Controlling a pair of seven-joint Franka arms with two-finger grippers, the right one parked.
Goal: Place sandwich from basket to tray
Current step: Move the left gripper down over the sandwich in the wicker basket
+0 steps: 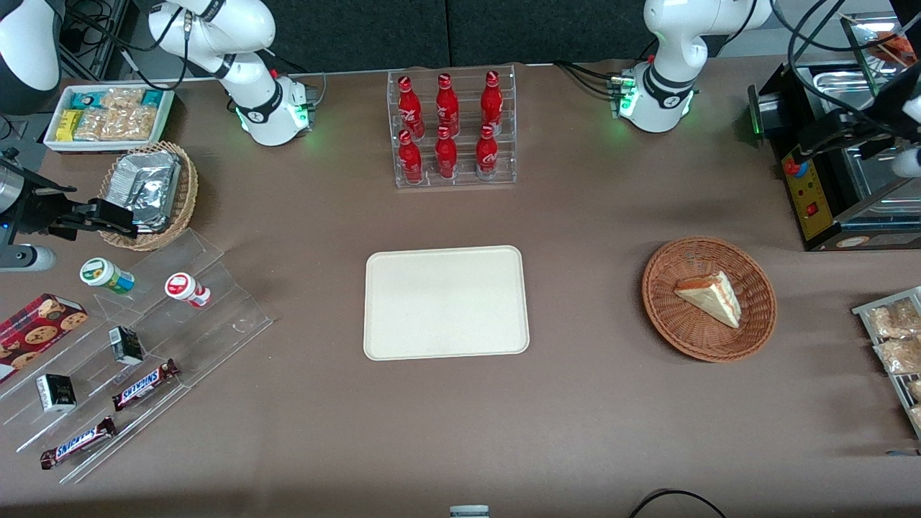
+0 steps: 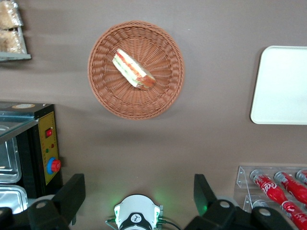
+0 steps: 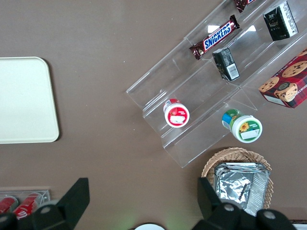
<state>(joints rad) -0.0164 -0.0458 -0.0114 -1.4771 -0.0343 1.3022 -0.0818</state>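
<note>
The sandwich, a white bread wedge with red-orange and green filling, lies in the reddish-brown wicker basket toward the working arm's end of the table. The cream tray lies flat mid-table with nothing on it. My left gripper hangs high over the black machine, farther from the front camera than the basket, open and holding nothing. In the left wrist view the gripper has its fingers wide apart, well away from the sandwich, the basket and the tray.
A clear rack of red bottles stands farther from the front camera than the tray. A black machine and a rack of snack packets flank the basket. An acrylic stand with snacks lies toward the parked arm's end.
</note>
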